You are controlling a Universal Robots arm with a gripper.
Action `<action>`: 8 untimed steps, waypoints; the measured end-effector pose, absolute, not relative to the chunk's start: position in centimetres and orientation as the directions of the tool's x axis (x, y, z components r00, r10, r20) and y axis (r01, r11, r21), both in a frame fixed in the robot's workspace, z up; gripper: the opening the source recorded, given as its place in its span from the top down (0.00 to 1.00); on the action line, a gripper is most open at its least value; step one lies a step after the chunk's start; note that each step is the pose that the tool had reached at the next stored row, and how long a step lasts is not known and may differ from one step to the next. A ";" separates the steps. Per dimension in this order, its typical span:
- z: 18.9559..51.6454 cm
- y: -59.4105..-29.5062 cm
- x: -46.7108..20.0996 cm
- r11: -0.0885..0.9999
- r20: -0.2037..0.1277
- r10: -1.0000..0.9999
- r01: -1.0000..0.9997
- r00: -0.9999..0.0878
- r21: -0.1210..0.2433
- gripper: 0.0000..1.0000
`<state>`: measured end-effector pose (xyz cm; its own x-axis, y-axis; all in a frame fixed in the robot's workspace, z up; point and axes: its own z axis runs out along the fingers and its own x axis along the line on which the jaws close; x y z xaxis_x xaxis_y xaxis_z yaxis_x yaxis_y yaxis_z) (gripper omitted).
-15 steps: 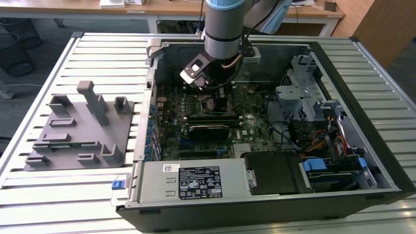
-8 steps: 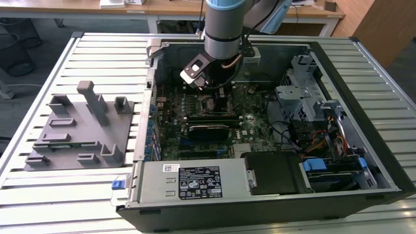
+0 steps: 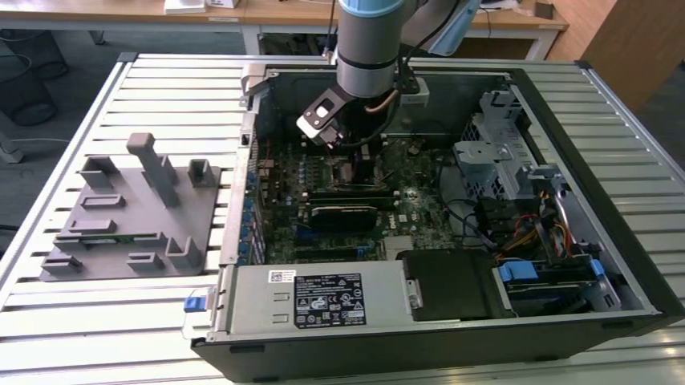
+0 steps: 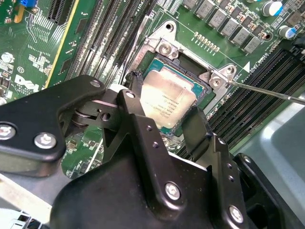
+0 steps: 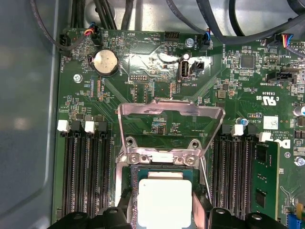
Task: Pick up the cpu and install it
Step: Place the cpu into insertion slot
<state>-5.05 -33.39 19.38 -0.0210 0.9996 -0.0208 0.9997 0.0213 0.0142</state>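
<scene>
Tool [image 4: 164,102] astride cpu [image 4: 167,93] in open motherboard socket [image 4: 166,47]

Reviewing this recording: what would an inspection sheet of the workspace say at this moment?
Surface: slatted metal table carrying an open computer case.
Job's things: cpu lies in the socket of the motherboard; load plate raised open.
Clutter: grey fixture tray beside the case, on the exterior view's left; memory module seated in a slot.
Grippers: gripper low over the socket, at the cpu; grip cannot be judged.
Cables: black cables along the board's edge; coloured wires near the drive bay.
Surroundings: wooden desks behind the table.
</scene>
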 end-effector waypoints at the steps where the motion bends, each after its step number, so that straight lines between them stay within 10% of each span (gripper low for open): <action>1: 19.4 -33.4 -5.0 0.021 -0.021 1.000 1.000 -0.021 0.014 0.40; 8: 19.4 -33.2 -5.0 0.021 -0.021 1.000 1.000 -0.021 0.014 0.40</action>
<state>-5.05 -33.22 19.38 -0.0211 0.9996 -0.0207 0.9997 0.0214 0.0143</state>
